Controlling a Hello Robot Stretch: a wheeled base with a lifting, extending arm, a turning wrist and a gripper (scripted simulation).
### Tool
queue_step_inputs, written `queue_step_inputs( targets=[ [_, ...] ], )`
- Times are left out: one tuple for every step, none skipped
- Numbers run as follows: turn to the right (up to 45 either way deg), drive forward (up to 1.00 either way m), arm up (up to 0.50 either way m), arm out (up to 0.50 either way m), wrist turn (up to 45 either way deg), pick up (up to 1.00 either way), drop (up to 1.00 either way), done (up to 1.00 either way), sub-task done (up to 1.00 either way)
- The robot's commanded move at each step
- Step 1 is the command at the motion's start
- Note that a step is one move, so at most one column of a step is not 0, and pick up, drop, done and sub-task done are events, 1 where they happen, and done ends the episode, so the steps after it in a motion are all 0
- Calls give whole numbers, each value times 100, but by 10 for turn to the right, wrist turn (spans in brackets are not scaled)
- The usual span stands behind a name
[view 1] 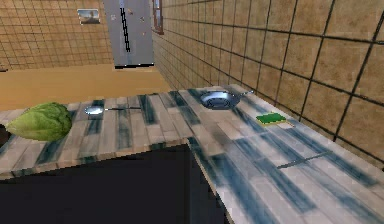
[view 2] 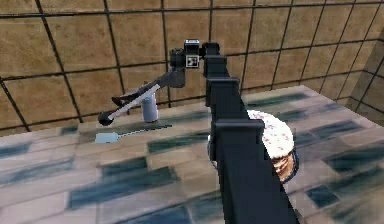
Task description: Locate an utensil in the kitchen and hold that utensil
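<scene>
**Blue-streaked counter, pincer low by a pale utensil**

Looking ahead, the counter (view 1: 130, 128) bends along a tiled wall (view 1: 300, 50). On it sit a green lettuce (view 1: 40, 122), a small round-bowled metal thing with a long thin handle (view 1: 96, 110), and a steel pan (view 1: 218, 98) whose inside is bare grey metal. A green sponge (view 1: 270, 118) lies near the pan, and a grey fridge (view 1: 130, 35) stands far back.

From the side I see the dark arm (view 2: 235, 130) instead, with a brown-and-white round thing (view 2: 283, 150) half hidden behind it.

The pincer (view 2: 108, 117) slants down toward the counter. The utensil (view 2: 109, 136), pale and flat with a thin handle, lies on the surface right at the fingertips. I cannot tell whether the fingers touch it, how they are set, or whether they hold anything.
</scene>
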Motion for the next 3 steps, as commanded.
queue_step_inputs(
  targets=[
    [0,0,0,0,390,0,0,0,0],
    [0,0,-16,0,0,0,0,0,0],
    [0,0,0,0,0,100,0,0,0]
  ],
)
